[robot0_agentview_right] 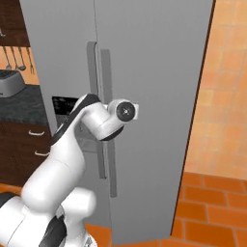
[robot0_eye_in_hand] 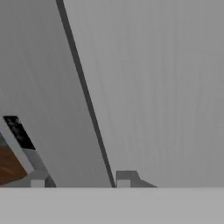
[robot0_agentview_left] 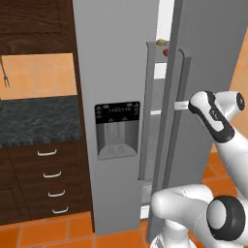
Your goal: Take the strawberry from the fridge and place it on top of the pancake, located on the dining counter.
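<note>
The tall light-grey fridge [robot0_agentview_left: 116,58] [robot0_agentview_right: 154,72] has its right door swung slightly ajar, so a strip of inner shelves shows. Through that gap the tiny red strawberry [robot0_agentview_left: 165,52] sits on a high shelf. My gripper [robot0_agentview_left: 180,105] is at the right door's long vertical handle [robot0_agentview_left: 185,77], its jaws half apart and closed around the bar. In the hand view my gripper [robot0_eye_in_hand: 81,181] is pressed close to the flat grey door surface [robot0_eye_in_hand: 166,87]. From the right base view my wrist hides the grip beside the handle [robot0_agentview_right: 107,159]. The pancake and the dining counter are out of view.
A small tan lumpy food item [robot0_agentview_left: 161,42] lies just above the strawberry. Dark wood drawers [robot0_agentview_left: 48,179] under a black counter [robot0_agentview_left: 38,118] stand left of the fridge, with a toaster [robot0_agentview_right: 12,82] on top. Orange tiled floor [robot0_agentview_right: 212,207] lies open to the right.
</note>
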Robot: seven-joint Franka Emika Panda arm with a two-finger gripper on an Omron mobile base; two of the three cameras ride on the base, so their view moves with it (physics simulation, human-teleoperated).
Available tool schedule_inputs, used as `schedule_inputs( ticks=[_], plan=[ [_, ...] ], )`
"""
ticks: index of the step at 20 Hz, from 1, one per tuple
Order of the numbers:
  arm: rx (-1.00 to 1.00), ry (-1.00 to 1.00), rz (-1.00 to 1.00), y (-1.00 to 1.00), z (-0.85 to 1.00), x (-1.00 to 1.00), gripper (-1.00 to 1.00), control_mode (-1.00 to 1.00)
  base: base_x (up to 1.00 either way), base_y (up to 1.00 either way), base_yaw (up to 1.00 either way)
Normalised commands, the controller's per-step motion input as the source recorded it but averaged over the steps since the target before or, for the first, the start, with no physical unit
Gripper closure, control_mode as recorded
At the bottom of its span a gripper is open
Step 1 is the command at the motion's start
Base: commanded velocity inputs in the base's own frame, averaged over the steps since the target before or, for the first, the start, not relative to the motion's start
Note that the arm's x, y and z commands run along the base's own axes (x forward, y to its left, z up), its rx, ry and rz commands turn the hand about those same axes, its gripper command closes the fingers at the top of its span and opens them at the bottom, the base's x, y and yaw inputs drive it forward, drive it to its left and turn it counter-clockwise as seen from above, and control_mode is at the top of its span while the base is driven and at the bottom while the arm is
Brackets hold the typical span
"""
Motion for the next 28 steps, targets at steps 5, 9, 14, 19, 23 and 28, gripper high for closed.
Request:
schedule_inputs(
  ticks=[5, 9, 14, 19, 23, 28],
  plan=[
    [0.06, 0.00, 0.00, -0.94, 0.00, -0.28, 1.00, -1.00, 0.00, 0.00, 0.00],
    [0.00, 0.03, 0.00, -0.19, -0.01, -0.03, -1.00, -1.00, 0.00, 0.00, 0.00],
    [0.00, -0.08, 0.00, -0.04, 0.02, -0.52, -1.00, -1.00, 0.00, 0.00, 0.00],
    [-0.01, -0.31, -0.02, 0.06, 0.34, -0.99, -1.00, -1.00, 0.00, 0.00, 0.00],
    [-0.12, -0.23, -0.02, 0.45, 0.44, -0.69, -1.00, -1.00, 0.00, 0.00, 0.00],
    [-0.27, -0.22, -0.06, 0.91, 0.30, -0.30, -1.00, -1.00, 0.00, 0.00, 0.00]
  ],
)
